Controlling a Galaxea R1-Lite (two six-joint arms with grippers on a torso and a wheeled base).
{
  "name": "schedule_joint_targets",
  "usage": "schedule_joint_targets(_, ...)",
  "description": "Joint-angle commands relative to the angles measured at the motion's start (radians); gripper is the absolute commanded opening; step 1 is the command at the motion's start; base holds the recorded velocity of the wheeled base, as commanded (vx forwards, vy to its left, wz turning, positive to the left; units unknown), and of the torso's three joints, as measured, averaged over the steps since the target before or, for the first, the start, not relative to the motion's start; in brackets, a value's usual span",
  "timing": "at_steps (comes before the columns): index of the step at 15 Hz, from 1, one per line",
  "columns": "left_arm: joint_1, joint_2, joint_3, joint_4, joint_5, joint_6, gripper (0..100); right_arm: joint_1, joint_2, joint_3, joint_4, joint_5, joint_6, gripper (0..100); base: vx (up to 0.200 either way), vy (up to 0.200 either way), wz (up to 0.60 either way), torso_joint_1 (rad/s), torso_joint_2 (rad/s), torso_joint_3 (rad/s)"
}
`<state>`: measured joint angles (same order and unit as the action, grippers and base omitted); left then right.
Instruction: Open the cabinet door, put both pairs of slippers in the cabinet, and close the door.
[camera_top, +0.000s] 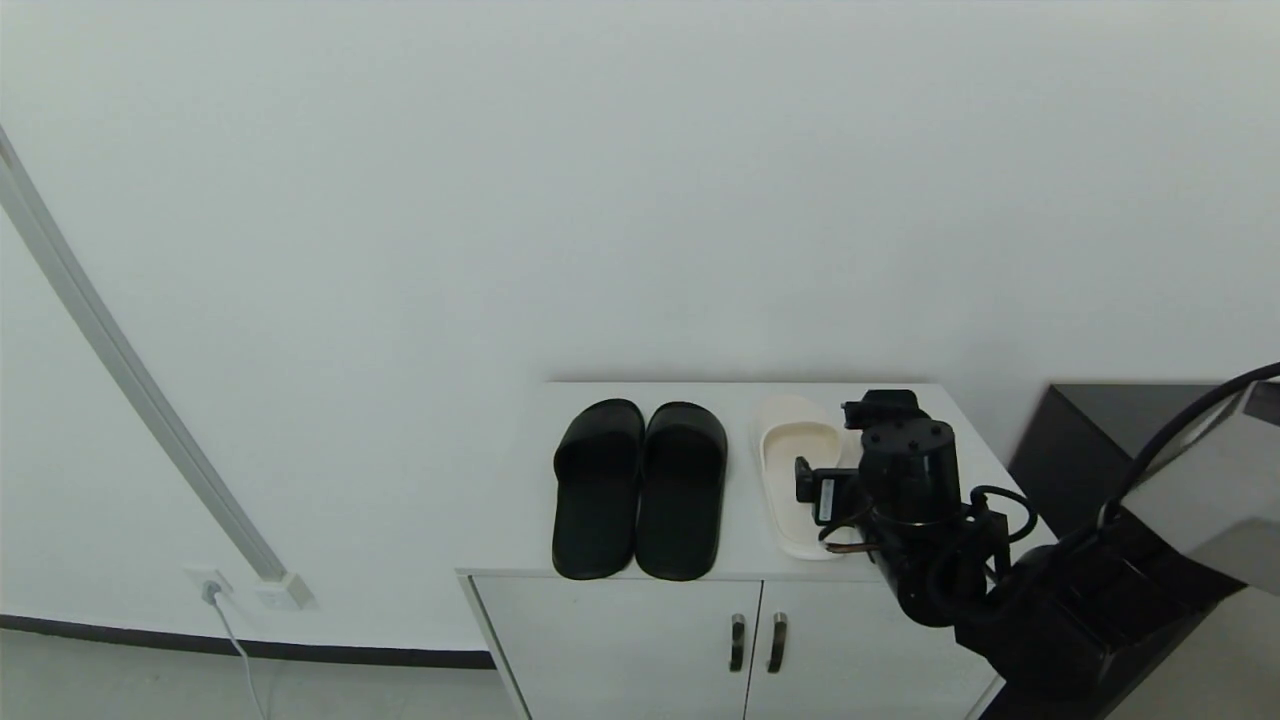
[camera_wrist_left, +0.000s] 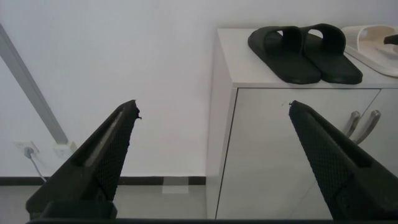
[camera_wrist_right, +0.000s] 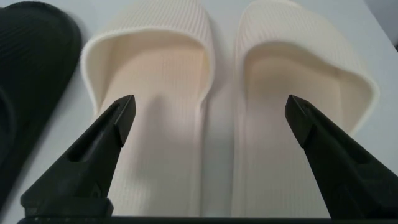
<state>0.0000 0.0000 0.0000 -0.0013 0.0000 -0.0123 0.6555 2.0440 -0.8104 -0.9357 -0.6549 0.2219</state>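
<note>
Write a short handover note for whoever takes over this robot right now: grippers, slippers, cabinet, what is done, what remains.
Left gripper: open, empty, left of the cabinet at door height.
Right gripper: open, empty, over the cream slippers, fingers either side of the pair.
Black slippers and cream slippers lie side by side on the cabinet top.
Cabinet doors: both shut.
Done: nothing yet.
Left: open a door, put both pairs inside, close it.

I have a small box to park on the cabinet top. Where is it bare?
Bare: the left strip of the cabinet top, beside the black slippers, and the narrow lane between them and the cream slippers. Crowded: the right end, where the right gripper hangs over the cream pair.
</note>
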Motion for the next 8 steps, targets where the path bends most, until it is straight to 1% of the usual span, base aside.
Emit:
schedule_joint_targets(1, 0.0, 0.0, 0.0, 0.0, 0.0, -0.001, 100, -0.028, 0.027, -0.027, 0.0, 0.008, -0.001, 100, 0.0, 0.0, 0.0, 0.0, 0.0, 0.0)
schedule_joint_targets(3, 0.0, 0.0, 0.0, 0.0, 0.0, -0.001, 100, -0.047, 0.038, -0.053, 0.0, 0.049, 0.001, 100, 0.0, 0.0, 0.0, 0.0, 0.0, 0.0)
schedule_joint_targets(8, 0.0, 0.0, 0.0, 0.0, 0.0, -0.001, 100, -0.093, 0.094, -0.131, 0.003, 0.086, -0.001, 100, 0.0, 0.0, 0.0, 0.0, 0.0, 0.0)
